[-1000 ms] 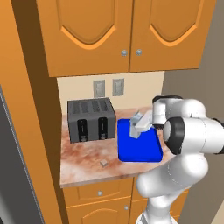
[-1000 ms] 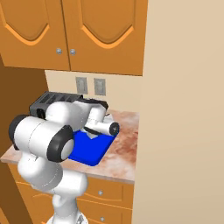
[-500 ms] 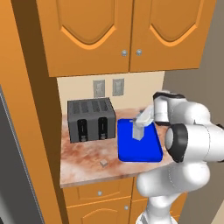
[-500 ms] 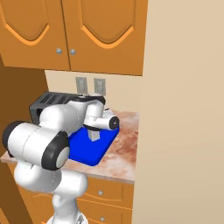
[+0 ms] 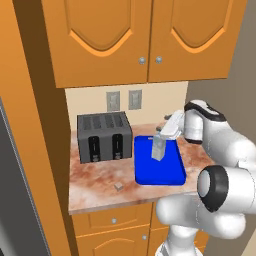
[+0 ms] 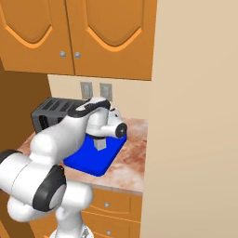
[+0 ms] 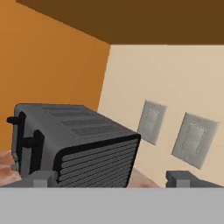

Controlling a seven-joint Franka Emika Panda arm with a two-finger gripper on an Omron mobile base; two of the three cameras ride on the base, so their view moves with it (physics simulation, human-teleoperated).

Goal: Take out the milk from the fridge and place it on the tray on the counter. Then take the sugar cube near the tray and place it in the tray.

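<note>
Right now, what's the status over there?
Fingers open, clear of milk. Milk upright on tray. Sugar cube on counter, nothing blocking it.

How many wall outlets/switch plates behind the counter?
2. Both sit side by side on the beige wall under the upper cabinets: left plate above the toaster, right plate just beside it, above the tray's left end. None appear hidden.

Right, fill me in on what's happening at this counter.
The white robot arm has its gripper open just above the milk carton, which stands upright on the blue tray on the counter. The carton looks released, so the milk part appears done. The sugar cube sits on the counter in front of the toaster, to the left of the tray and not yet in it. That would likely be the next thing to fetch.
</note>
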